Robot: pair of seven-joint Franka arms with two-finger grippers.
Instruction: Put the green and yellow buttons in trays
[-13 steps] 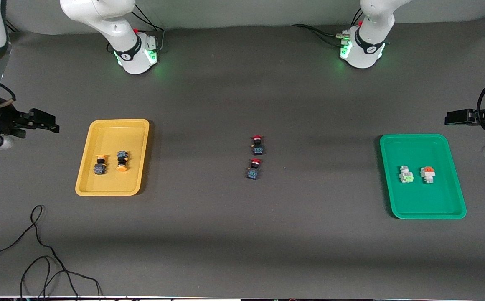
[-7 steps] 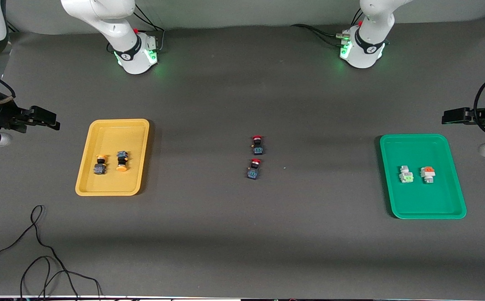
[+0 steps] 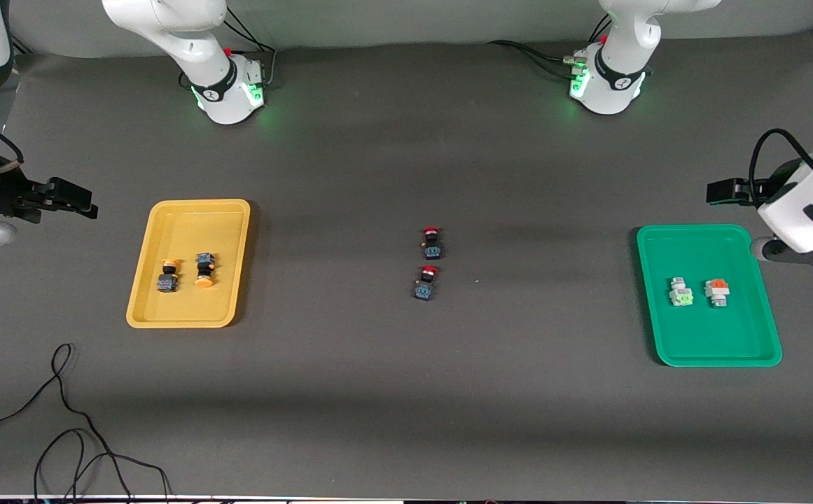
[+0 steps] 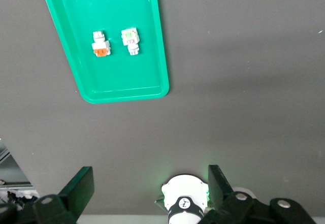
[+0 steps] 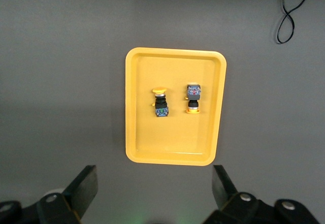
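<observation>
Yellow tray (image 3: 189, 210), toward the right arm's end of the worktop (image 3: 406, 392), holds both yellow-capped buttons (image 3: 167, 275) side by side. Green tray (image 3: 700, 241), toward the left arm's end, holds the green-faced button (image 3: 680, 292) and the orange-faced button (image 3: 717, 291). Right gripper (image 3: 73, 199) and left gripper (image 3: 721, 192) hang high above the worktop beside their trays, jaws wide, empty. Two red-capped switches (image 3: 431, 242) lie mid-worktop.

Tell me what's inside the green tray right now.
The green tray holds two white square-bodied buttons side by side: the green-faced button and the orange-faced button. Nothing covers them; whatever lies beneath them is hidden.
</observation>
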